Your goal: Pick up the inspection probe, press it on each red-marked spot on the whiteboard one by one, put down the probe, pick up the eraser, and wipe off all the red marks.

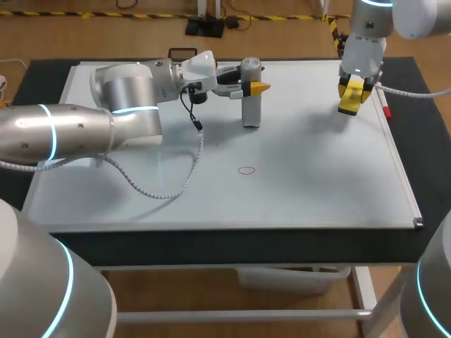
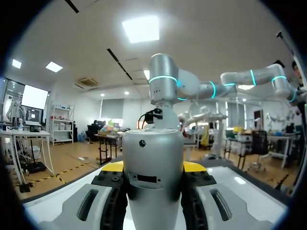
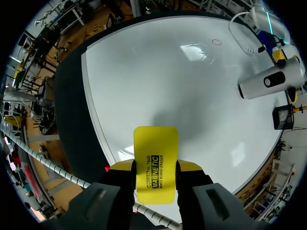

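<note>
The inspection probe (image 1: 251, 102), a grey upright cylinder, stands with its lower end on the whiteboard (image 1: 317, 183) near the back middle. My left gripper (image 1: 254, 86) is shut on its upper part. In the left wrist view the probe (image 2: 153, 177) fills the gap between the fingers of the left gripper (image 2: 153, 167). My right gripper (image 1: 350, 98) hovers over the board's back right, shut on the yellow eraser (image 1: 350, 94). The right wrist view shows the eraser (image 3: 155, 163) sticking out of the right gripper (image 3: 155, 170). One small red ring (image 1: 246, 170) marks the board's middle, also visible as a red ring (image 3: 217, 42).
A red marker pen (image 1: 385, 109) lies along the board's right edge, just beside my right gripper. The left arm's coiled cable (image 1: 169, 186) droops onto the board's left half. A black clip (image 1: 182, 53) sits at the board's back edge.
</note>
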Tool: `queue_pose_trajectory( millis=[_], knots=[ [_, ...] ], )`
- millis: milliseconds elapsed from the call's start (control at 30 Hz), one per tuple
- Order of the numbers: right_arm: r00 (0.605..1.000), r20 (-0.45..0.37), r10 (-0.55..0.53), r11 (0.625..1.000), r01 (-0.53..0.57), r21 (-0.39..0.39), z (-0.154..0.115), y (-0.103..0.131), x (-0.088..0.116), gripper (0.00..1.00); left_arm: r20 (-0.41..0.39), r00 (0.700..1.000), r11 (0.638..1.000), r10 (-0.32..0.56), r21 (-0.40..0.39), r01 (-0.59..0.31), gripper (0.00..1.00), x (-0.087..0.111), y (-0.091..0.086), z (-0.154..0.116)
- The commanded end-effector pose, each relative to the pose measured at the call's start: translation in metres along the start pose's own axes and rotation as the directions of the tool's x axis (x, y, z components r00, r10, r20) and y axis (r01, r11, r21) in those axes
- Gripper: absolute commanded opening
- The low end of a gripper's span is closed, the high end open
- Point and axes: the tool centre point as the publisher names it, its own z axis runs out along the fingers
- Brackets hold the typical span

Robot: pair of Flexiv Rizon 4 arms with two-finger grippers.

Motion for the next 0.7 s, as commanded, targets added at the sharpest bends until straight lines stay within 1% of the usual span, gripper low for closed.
queue_pose_trajectory(
  millis=[33, 333, 533, 700],
  knots=[
    [1.0, -0.003, -0.002, 1.0, 0.002, 0.001, -0.001, -0.001, 0.0, 0.0, -0.002, 1.0, 1.0, 0.002, 0.001, -0.002, 0.0, -0.001, 0.0, 0.001],
    [1.0, -0.003, -0.002, 1.0, 0.002, 0.001, -0.001, -0.001, 0.0, 0.0, -0.005, 1.0, 1.0, 0.011, -0.004, -0.011, 0.0, 0.0, -0.006, 0.001],
    [1.0, -0.003, -0.002, 1.0, 0.002, 0.001, -0.001, -0.001, 0.0, 0.0, -0.009, 1.0, 1.0, 0.023, -0.007, -0.023, 0.0, 0.003, -0.019, -0.005],
    [1.0, -0.003, -0.002, 1.0, 0.002, 0.001, -0.001, -0.001, 0.0, 0.0, 0.008, 0.999, 0.999, 0.037, -0.012, -0.037, 0.0, 0.0, -0.031, -0.022]
  ],
)
